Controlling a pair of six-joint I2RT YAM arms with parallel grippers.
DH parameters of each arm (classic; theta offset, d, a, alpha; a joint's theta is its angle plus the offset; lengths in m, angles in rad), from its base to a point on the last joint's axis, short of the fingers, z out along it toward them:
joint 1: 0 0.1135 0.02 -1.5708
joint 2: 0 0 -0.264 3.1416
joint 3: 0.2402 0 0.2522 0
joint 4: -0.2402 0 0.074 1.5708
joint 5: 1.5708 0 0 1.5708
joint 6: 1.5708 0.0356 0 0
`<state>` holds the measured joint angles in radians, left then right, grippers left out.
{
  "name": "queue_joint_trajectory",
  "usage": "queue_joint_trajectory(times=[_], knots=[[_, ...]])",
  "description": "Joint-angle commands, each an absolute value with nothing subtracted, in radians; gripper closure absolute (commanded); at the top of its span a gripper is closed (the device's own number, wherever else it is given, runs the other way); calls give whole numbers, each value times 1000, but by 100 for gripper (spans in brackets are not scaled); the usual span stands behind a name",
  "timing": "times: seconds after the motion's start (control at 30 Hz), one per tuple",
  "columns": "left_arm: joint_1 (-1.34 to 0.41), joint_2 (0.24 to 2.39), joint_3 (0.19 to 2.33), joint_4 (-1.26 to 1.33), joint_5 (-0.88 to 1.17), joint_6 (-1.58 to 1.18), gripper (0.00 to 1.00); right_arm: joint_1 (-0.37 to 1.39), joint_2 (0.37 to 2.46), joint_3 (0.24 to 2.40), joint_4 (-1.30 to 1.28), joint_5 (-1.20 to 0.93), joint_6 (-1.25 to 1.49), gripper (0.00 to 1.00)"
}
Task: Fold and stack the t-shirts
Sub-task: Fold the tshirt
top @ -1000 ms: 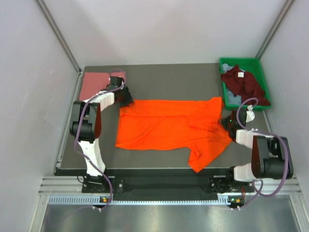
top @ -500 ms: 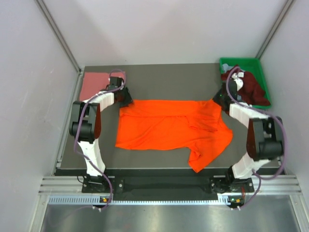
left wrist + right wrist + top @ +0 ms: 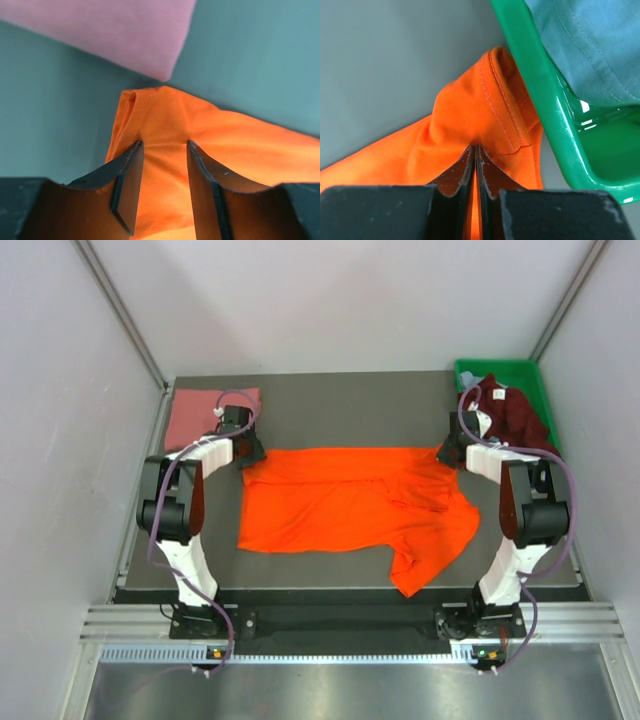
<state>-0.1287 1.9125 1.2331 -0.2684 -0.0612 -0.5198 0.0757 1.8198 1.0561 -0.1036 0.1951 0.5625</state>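
Observation:
The bright orange t-shirt [image 3: 350,505] lies spread across the middle of the table, with its near right part rumpled. My left gripper [image 3: 164,145] is open, its two fingers set down astride the shirt's far left corner [image 3: 150,107]. My right gripper [image 3: 474,147] is shut on a pinched fold of the orange shirt's [image 3: 470,110] far right corner, right beside the bin. The salmon pink t-shirt [image 3: 205,415] lies folded at the back left, just beyond the left gripper [image 3: 245,452]. The dark maroon t-shirt [image 3: 510,418] and the pale blue-grey one [image 3: 590,45] lie in the bin.
The green plastic bin [image 3: 505,370] stands at the back right corner, its rim [image 3: 540,100] almost touching the pinched orange corner and the right gripper [image 3: 450,452]. White walls close in the table on three sides. Both arm bases sit at the near edge.
The right arm shifted from the shirt's right edge up to its far right corner by the bin and shut on the cloth. The left gripper edged slightly toward the front left.

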Motion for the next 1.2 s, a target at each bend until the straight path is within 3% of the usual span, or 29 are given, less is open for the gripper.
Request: queue_joint_trajectory(times=[0.0, 0.2, 0.4, 0.67, 0.87, 1.0, 1.17], knots=[[-87, 1908, 1170, -376, -166, -537, 54, 66, 1832, 1077, -190, 252, 601, 95], [-60, 1882, 1140, -377, -175, -568, 54, 60, 1815, 1045, -175, 239, 666, 89], [-52, 1845, 1157, -388, -141, -563, 54, 72, 1744, 985, 29, 123, 657, 79], [-52, 1789, 1285, -449, -66, -474, 53, 97, 1706, 1098, -52, 48, 563, 79], [-55, 1726, 1269, -459, -21, -440, 53, 140, 1684, 1126, -121, 8, 520, 79], [-67, 1661, 1188, -448, -11, -433, 54, 163, 1672, 1109, -176, 9, 514, 81], [-72, 1611, 1039, -310, 162, -469, 55, 158, 1648, 1048, -207, 32, 532, 82]])
